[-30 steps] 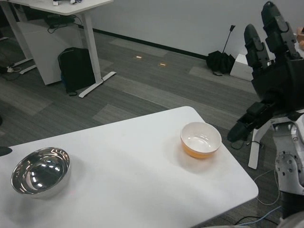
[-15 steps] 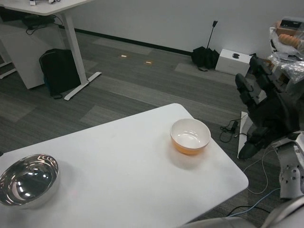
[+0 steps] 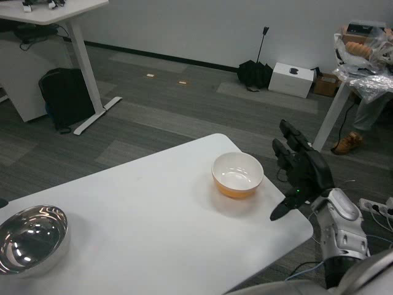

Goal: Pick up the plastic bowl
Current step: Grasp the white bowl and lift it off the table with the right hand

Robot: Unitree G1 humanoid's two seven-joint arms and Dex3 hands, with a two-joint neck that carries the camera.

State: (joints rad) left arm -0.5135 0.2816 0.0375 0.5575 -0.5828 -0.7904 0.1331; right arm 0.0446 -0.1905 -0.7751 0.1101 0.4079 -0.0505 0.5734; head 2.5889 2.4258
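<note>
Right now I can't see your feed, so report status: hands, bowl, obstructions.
Right hand open, beside the plastic bowl, not touching. Left hand out of view. Bowl upright near table edge. Steel bowl far left; nothing blocking.

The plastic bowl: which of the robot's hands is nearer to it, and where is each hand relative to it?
Right. The right hand hangs open just off the table edge, beside the plastic bowl on its right, not touching it. The left hand is out of view.

Between my open right hand at the frame's right and the orange-and-white plastic bowl, only bare white table lies.
</note>
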